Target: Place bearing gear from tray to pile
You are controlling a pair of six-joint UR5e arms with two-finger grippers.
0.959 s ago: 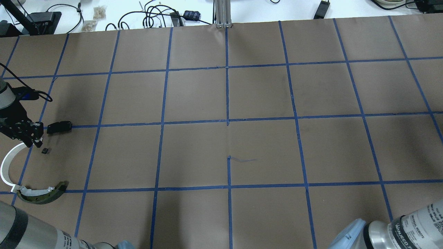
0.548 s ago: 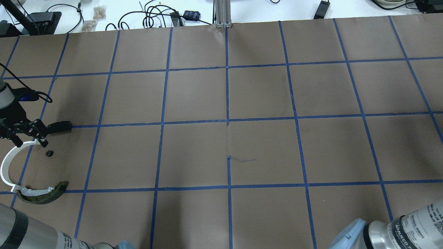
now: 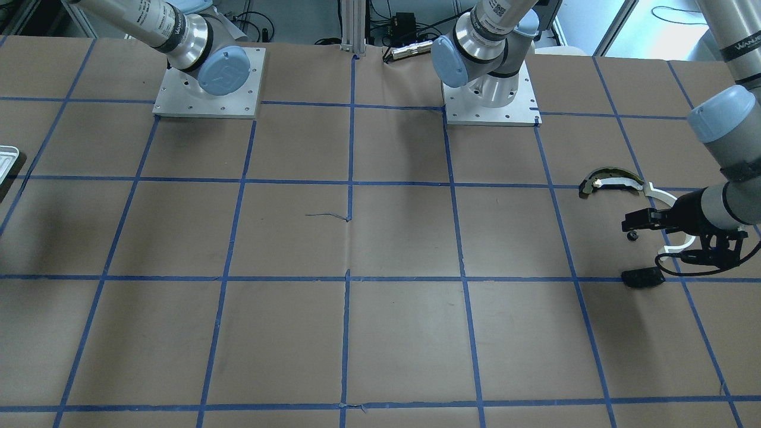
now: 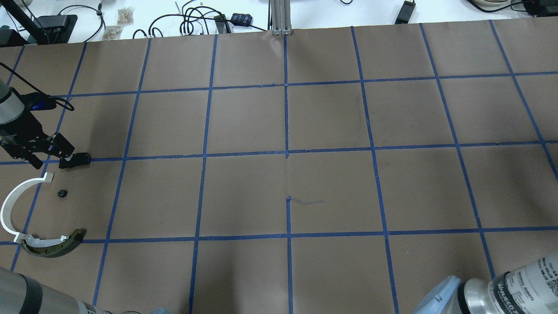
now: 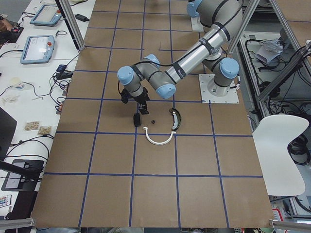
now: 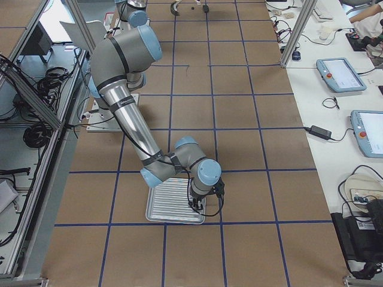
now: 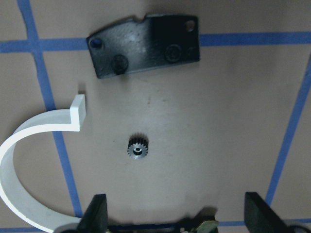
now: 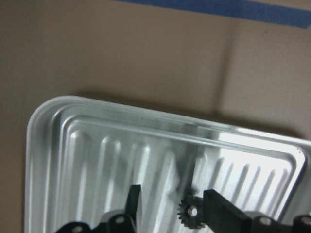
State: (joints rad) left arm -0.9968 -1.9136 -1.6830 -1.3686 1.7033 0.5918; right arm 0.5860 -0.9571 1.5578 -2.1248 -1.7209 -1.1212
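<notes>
Beside black plate and white arc lies the gear, left hand released.

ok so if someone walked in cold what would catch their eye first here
Probably the tiny toothed gear lying alone on the brown paper, near the white arc strip and the black plate, with the left gripper open above it. Then, at the table's other end, the ribbed silver tray, where a second gear sits between the spread fingers of the right gripper.
</notes>
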